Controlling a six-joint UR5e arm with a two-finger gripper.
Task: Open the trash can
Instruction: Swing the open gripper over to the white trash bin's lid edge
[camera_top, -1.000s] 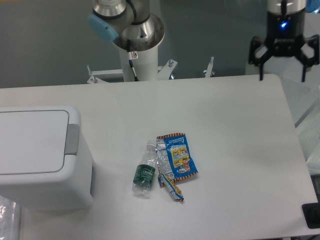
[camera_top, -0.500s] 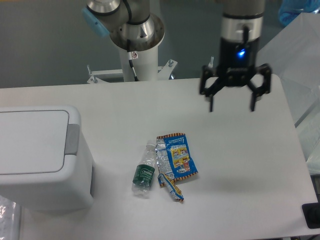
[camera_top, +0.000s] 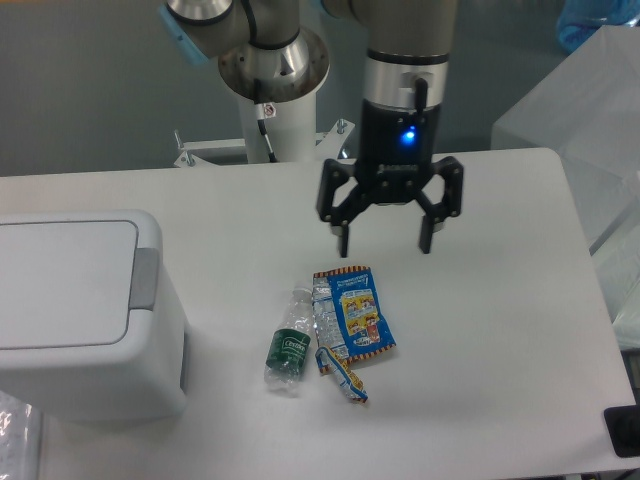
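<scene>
The gripper (camera_top: 384, 238) hangs in the upper middle of the frame with its two fingers spread wide apart and nothing between them, a blue light glowing on the wrist above. It sits above the bench (camera_top: 480, 330), just over the top edge of a blue snack packet (camera_top: 358, 315) that lies flat near the centre. Beside the packet to the left lies a small plastic bottle (camera_top: 290, 342) with a green label, on its side, touching or nearly touching a crumpled wrapper (camera_top: 342, 374) at the packet's lower edge. The trash can (camera_top: 70, 320) stands at the left edge of the frame, well apart from the gripper, its flat lid down and the grey tab (camera_top: 146, 278) on its right side.
</scene>
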